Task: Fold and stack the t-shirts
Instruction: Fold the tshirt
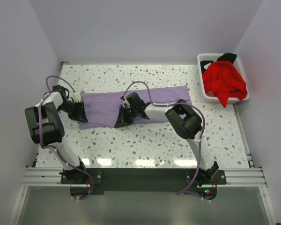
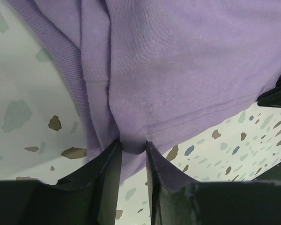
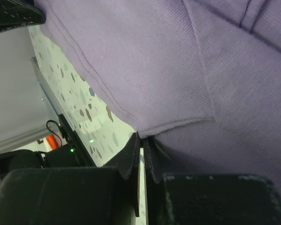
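- Since both arms are bolted at the near side of the table (image 1: 131,150), you meet the purple tee (image 1: 150,99) at its near hem, the edge closest to you
- Your left gripper (image 2: 132,157) is closing on a bunched fold of that hem at the tee's left end, and the cloth pleats up between the fingers
- Your right gripper (image 3: 141,149) has its fingers all but together on a hem corner about a third of the way along the near edge from the left, so it grips the tee
- The tee lies as a long band, its long axis running left to right across the table, and from both grippers the cloth stretches away toward the far wall
- Nothing holds the stretch to the right of your right gripper. My judgement is that a fold across the short way turns on that free end, and the right arm is the nearer one to it
- At the far right, well apart from the band, the basket (image 1: 210,56) holds the red tee (image 1: 224,80), with a black tee (image 1: 228,57) showing behind it, neither yet folded
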Controlling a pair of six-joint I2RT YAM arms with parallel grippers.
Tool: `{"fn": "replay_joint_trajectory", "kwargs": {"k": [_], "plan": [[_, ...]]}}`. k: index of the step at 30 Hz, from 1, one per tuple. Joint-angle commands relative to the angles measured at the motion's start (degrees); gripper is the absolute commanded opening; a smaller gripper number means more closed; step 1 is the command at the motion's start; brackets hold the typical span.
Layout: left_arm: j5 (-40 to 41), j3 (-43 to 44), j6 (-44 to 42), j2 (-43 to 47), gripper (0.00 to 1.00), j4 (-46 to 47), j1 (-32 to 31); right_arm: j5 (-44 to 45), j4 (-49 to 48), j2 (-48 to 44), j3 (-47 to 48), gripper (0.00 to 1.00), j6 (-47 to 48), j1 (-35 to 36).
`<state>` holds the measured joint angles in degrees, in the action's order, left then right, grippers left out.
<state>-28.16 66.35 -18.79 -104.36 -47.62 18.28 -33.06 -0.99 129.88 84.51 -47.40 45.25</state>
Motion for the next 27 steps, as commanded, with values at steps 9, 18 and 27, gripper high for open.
{"fn": "replay_joint_trajectory", "kwargs": {"k": [9,18,27], "plan": [[-1.10,4.05,0.24,1.61,0.13,-0.90,-0.09,-0.16,-0.68,-2.44,0.13,0.00,0.64,-0.52],[-6.46,13.45,0.33,-0.58,0.00,-4.15,-0.09,-1.83,0.82,-3.06,4.43,0.00,3.18,-2.80],[-11.56,24.61,3.40,-7.43,0.00,-3.28,-2.19,-4.56,1.96,1.77,12.77,0.00,4.68,-6.76]]}}
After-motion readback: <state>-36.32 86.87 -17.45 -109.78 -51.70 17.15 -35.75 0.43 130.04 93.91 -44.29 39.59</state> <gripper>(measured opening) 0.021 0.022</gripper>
